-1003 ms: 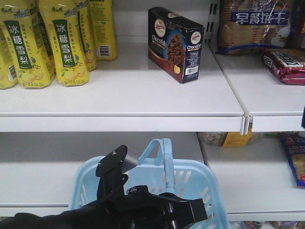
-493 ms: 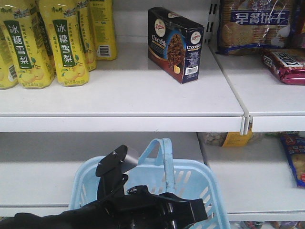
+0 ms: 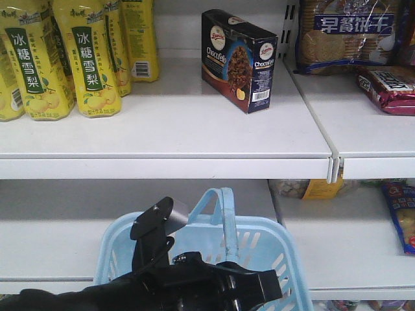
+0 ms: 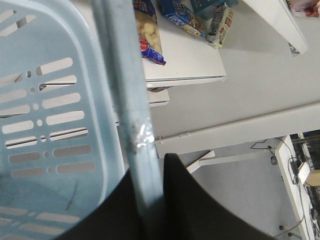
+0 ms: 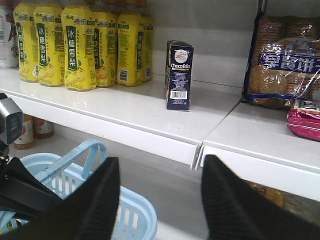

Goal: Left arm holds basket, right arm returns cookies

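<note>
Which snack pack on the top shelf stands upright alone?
The dark cookies box, standing left of the divider; the biscuit bag and red packet sit right of it.

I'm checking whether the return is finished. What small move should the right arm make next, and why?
Probably pull back: the cookies already stand upright on the shelf, and the right gripper is open, empty and well clear.

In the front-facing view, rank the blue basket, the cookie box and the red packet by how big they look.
1. Basket, largest, though nearest the camera and partly hidden by the left arm.
2. Cookie box.
3. Red packet, smallest, but cut off by the frame edge, so unsure against the box.
</note>
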